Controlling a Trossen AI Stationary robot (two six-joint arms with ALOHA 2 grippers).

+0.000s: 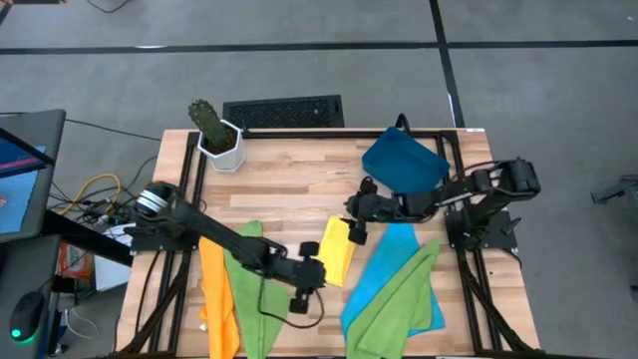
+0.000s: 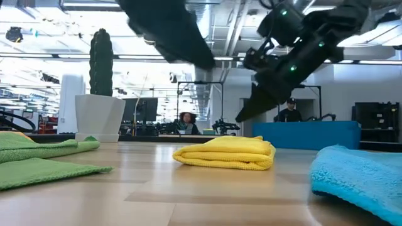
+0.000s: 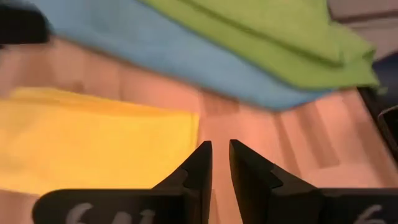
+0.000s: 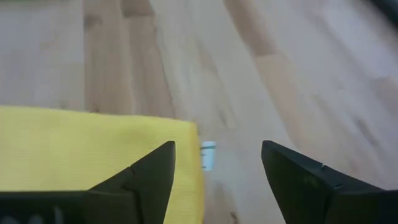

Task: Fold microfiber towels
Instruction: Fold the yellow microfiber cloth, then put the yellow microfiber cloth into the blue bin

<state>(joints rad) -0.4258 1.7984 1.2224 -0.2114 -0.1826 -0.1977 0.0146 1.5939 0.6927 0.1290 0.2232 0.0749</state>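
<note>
A folded yellow towel (image 1: 339, 251) (image 2: 226, 152) lies flat on the wooden table (image 1: 289, 189), near its middle. My right gripper (image 1: 356, 231) (image 4: 217, 149) hovers open just above the towel's far end, with nothing between its fingers. My left gripper (image 1: 322, 271) (image 3: 221, 152) hangs above the towel's near left side, its fingers almost together and empty. To the right, a blue towel (image 1: 391, 261) lies spread with a green towel (image 1: 399, 299) over it. An orange towel (image 1: 214, 289) and another green towel (image 1: 244, 289) lie at the near left.
A dark-blue tray (image 1: 404, 162) sits at the far right of the table. A potted cactus (image 1: 214, 135) stands at the far left corner. Bare wood lies between the cactus and the yellow towel. People sit in the room beyond the table (image 2: 186, 122).
</note>
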